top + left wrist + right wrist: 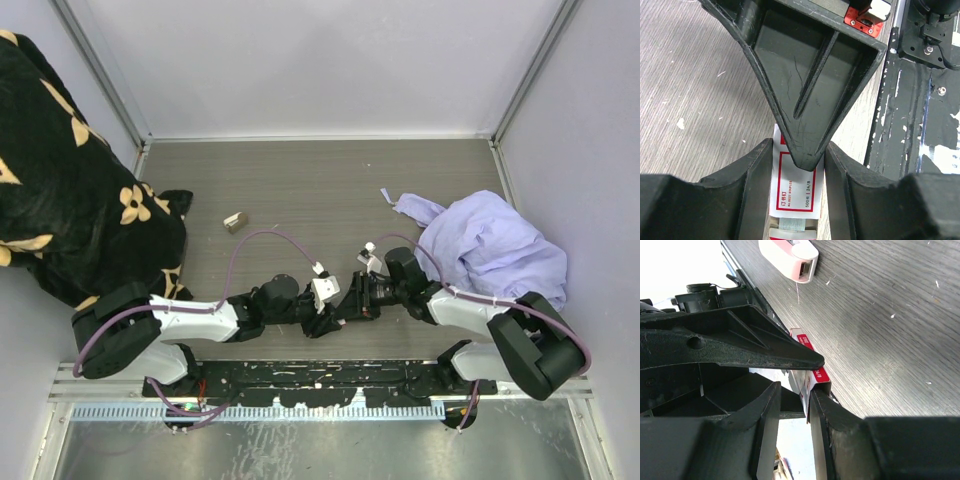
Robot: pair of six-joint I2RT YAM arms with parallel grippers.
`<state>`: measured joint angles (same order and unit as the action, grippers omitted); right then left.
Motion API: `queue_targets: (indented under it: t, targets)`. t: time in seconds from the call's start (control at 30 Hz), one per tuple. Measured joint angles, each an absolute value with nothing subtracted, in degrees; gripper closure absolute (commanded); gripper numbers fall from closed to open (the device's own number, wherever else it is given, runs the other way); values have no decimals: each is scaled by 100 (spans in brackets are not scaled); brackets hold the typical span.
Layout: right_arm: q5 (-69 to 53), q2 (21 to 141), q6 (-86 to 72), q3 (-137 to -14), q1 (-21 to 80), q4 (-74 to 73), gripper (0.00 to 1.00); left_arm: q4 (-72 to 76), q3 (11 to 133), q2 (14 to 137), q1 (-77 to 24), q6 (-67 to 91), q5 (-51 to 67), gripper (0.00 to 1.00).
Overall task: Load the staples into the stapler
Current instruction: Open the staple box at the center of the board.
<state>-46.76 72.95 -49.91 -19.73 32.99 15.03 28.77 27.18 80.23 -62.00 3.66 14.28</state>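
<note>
The staples (795, 195) are a small red-and-white printed box, with my left gripper (797, 150) shut on its two long sides just above the wood table. Its inner tray (790, 226) is slid partly out at the near end, showing a strip of metal staples. My right gripper (795, 390) straddles the box's red edge (817, 371). One of its fingers (840, 430) lies against the box and the other stands apart from it. The two grippers (342, 303) meet at the front middle, hiding the box in the top view. The small white-and-pink stapler (790, 257) lies apart at the left (236, 222).
A crumpled lilac cloth (490, 245) lies at the right and a black blanket with tan flowers (70, 190) fills the left side. The arms' black base rail (320, 380) runs along the near edge. Grey walls close the table on three sides.
</note>
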Motion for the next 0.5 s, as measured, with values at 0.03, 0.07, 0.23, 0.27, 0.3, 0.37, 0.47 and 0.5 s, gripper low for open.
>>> queue_targets:
  t: [0.03,0.07,0.23,0.27,0.3,0.37,0.47,0.5]
  targets:
    - [-4676,7306,-4991,-1973,3301,1503,65,2877,2718,8029,-6200,366,1428,57]
    - [-4670,7319,-4989,-1973,3306,1503,65,2877,2718,8036,-6202,366,1428,57]
    - [-4661,7382,-4987,-1986,3343,1505,65,2880,2718,8058,-6204,366,1428,57]
    - [-4657,7395,-4984,-1999,3352,1498,65,2880,2718,8066,-6204,366,1428,57]
    - [-4652,7404,-4978,-2005,3356,1496,65,2884,2718,8077,-6204,366,1426,57]
    - [-4639,7430,-4969,-2012,3365,1498,65,2884,2718,8090,-6204,366,1426,57]
    - [-4624,7489,-4965,-2016,3367,1498,65,2891,2718,8130,-6204,366,1424,57]
    - [-4615,7505,-4965,-2016,3371,1496,65,2888,2718,8143,-6204,366,1422,57]
